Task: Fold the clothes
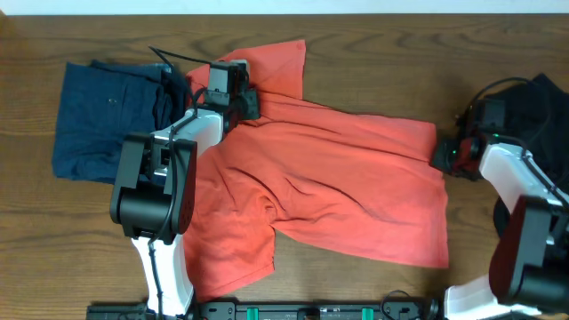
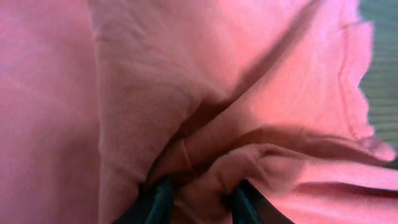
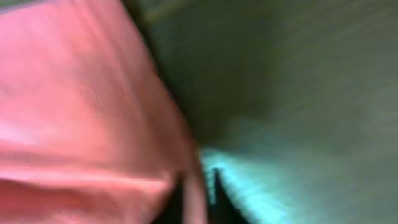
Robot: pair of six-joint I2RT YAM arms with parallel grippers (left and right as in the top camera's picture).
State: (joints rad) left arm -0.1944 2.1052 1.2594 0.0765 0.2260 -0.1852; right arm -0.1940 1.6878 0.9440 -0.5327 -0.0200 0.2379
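The clothes lie on a wooden table (image 1: 373, 71). A coral-red T-shirt (image 1: 338, 178) is spread rumpled across the middle, one sleeve pointing to the back. My left gripper (image 1: 247, 105) sits on the shirt's upper left part. In the left wrist view, the left gripper (image 2: 202, 205) is part open around a bunched fold of the T-shirt (image 2: 186, 74). My right gripper (image 1: 441, 156) is at the shirt's right edge. In the blurred right wrist view, the right gripper (image 3: 198, 196) is opening, with a thin strip of the T-shirt (image 3: 81, 106) between its fingers.
A folded dark navy garment (image 1: 107, 116) lies at the back left, beside my left arm. A black garment (image 1: 544, 102) lies at the far right, behind my right arm. Both arm bases stand at the front edge. Bare wood (image 3: 298, 93) shows right of the shirt.
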